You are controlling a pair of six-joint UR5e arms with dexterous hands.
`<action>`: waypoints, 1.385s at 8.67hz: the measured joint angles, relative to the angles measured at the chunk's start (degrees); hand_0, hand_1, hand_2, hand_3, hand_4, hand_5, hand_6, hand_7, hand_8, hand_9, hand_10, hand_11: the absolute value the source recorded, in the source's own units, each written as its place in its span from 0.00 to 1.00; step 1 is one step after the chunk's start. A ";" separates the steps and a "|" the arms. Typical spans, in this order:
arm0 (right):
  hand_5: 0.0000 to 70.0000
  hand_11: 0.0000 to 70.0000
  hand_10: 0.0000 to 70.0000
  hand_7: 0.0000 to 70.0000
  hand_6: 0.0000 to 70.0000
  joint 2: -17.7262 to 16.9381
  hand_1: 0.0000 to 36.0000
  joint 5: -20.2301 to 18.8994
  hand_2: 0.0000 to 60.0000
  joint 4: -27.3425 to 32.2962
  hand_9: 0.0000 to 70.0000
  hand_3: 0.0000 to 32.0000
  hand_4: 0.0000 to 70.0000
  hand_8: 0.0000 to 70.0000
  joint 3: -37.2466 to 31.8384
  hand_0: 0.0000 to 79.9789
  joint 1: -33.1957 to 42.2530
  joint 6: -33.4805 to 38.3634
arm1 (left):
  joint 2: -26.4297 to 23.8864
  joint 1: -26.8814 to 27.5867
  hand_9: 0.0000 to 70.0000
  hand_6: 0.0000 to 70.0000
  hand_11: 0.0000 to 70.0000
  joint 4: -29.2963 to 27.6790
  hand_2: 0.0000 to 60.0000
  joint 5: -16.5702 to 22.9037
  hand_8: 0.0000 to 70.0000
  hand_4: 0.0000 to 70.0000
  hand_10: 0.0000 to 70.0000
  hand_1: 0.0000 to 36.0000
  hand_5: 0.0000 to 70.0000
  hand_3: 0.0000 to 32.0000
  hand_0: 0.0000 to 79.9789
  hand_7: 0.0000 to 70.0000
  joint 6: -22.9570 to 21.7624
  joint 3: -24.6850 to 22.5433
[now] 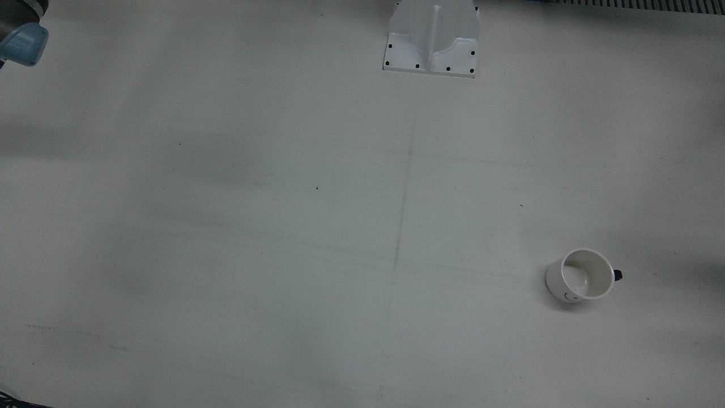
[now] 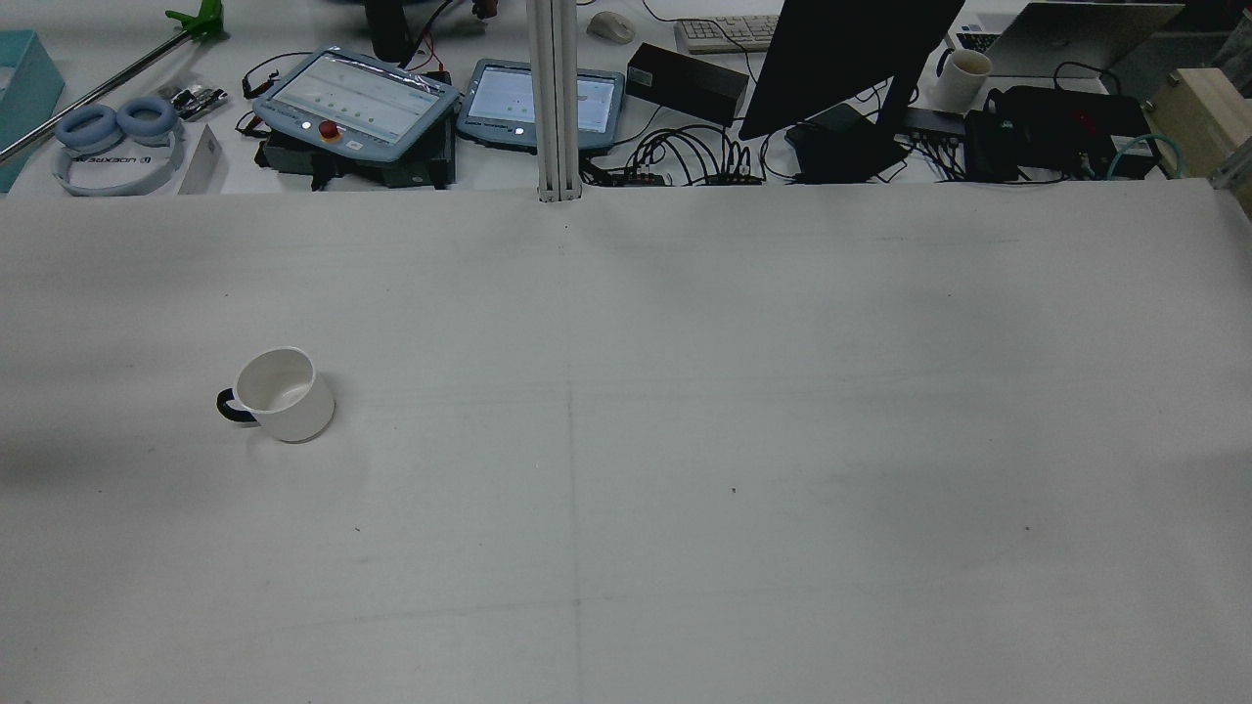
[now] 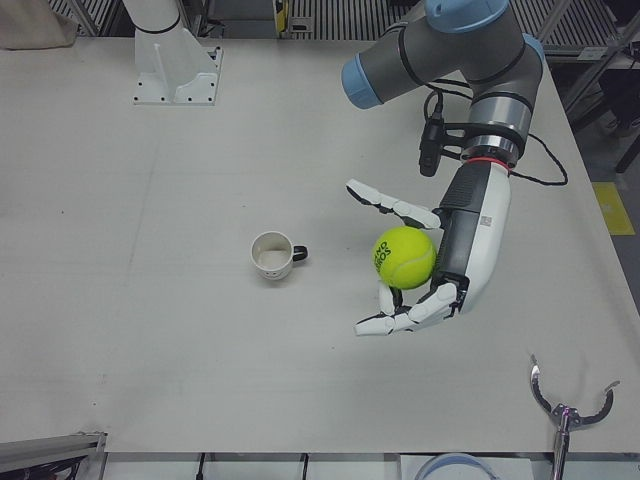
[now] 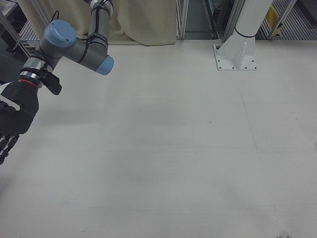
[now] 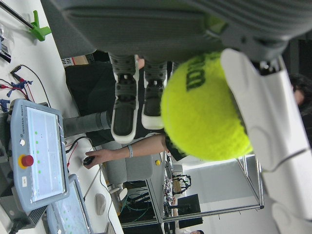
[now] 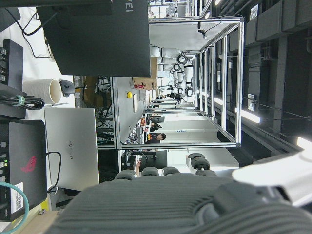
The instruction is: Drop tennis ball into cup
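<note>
Yellow-green tennis ball (image 3: pixel 404 257) with dark lettering sits in left hand (image 3: pixel 440 270).

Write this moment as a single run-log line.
left hand: shut on tennis ball | cup: upright, empty, apart from ball | right hand: idle, off to side

a robotics lab. a wide white bench (image 2: pixel 685 440) has arm pedestals (image 3: pixel 175 70) bolted to it, and beyond its far edge sit two teach pendants (image 2: pixel 357 103) with touchscreens and a red stop button, a dark monitor (image 2: pixel 841 59), a keyboard (image 2: pixel 729 31), a laptop (image 2: pixel 1076 24), headphones (image 2: pixel 112 132) and tangled cables (image 2: pixel 685 156). the right hand view looks down a hall of aluminium frames (image 6: pixel 214 83) with more robot arms.
</note>
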 measured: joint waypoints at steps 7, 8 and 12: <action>0.00 0.00 0.00 0.00 0.00 0.00 0.00 0.00 0.00 0.00 0.00 0.00 0.00 0.00 -0.14 0.00 -0.05 0.06 | 6.77 6.31 0.98 1.00 0.72 -7.33 0.02 5.32 0.71 0.53 0.51 0.05 0.26 0.00 0.59 1.00 0.71 -2.87; 0.00 0.00 0.00 0.00 0.00 0.00 0.00 0.00 0.00 0.02 0.00 0.00 0.00 0.00 -0.16 0.00 -0.05 0.09 | 7.64 8.88 0.98 0.92 0.72 -8.34 0.02 5.49 0.69 0.52 0.51 0.06 0.22 0.00 0.58 1.00 0.79 -3.36; 0.00 0.00 0.00 0.00 0.00 0.00 0.00 0.00 0.00 -0.02 0.00 0.00 0.00 0.00 -0.19 0.00 -0.06 0.12 | 8.07 18.95 0.98 0.83 0.71 -9.62 0.03 4.50 0.67 0.50 0.50 0.09 0.19 0.00 0.57 1.00 2.58 -4.25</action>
